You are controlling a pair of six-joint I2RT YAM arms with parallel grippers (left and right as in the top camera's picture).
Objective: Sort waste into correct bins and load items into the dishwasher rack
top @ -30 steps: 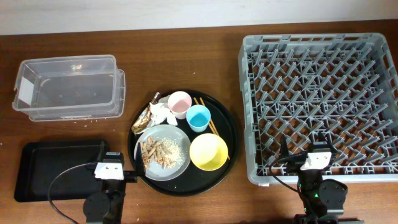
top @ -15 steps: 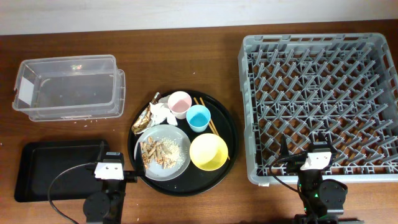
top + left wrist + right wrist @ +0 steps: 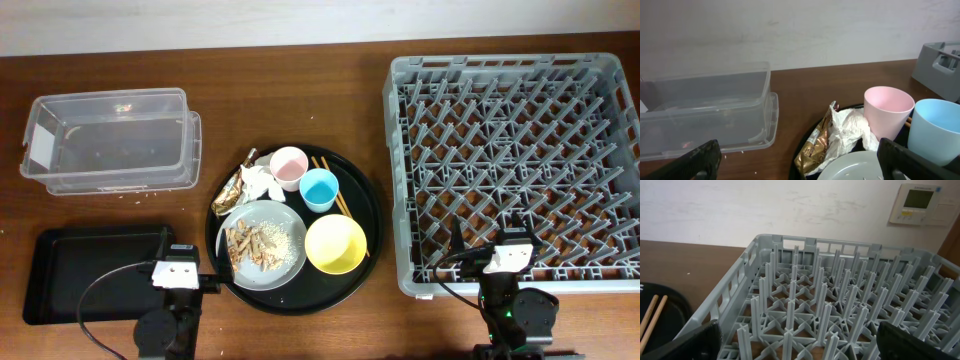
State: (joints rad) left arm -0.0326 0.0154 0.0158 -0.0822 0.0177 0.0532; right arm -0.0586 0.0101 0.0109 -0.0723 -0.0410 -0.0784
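Observation:
On the round black tray (image 3: 371, 215) sit a pink cup (image 3: 288, 167), a blue cup (image 3: 320, 188), a yellow bowl (image 3: 335, 243) and a greyish plate (image 3: 285, 222) with tan scraps (image 3: 246, 246). A white napkin (image 3: 258, 182) and a gold wrapper (image 3: 228, 195) lie at its left rim. The clear tub (image 3: 105, 140) is at the back left, the black rectangular tray (image 3: 90, 275) at the front left, and the grey rack (image 3: 515, 165) on the right. My left gripper (image 3: 800, 165) is open and empty, held well above the table before the wrapper (image 3: 815, 145) and napkin (image 3: 850, 127). My right gripper (image 3: 800, 340) is open and empty at the rack's (image 3: 840, 305) front edge.
Two wooden chopsticks (image 3: 335, 192) lie on the round tray beside the blue cup, and their ends show in the right wrist view (image 3: 650, 315). A few crumbs dot the table in front of the tub (image 3: 705, 110). A wall runs behind the table.

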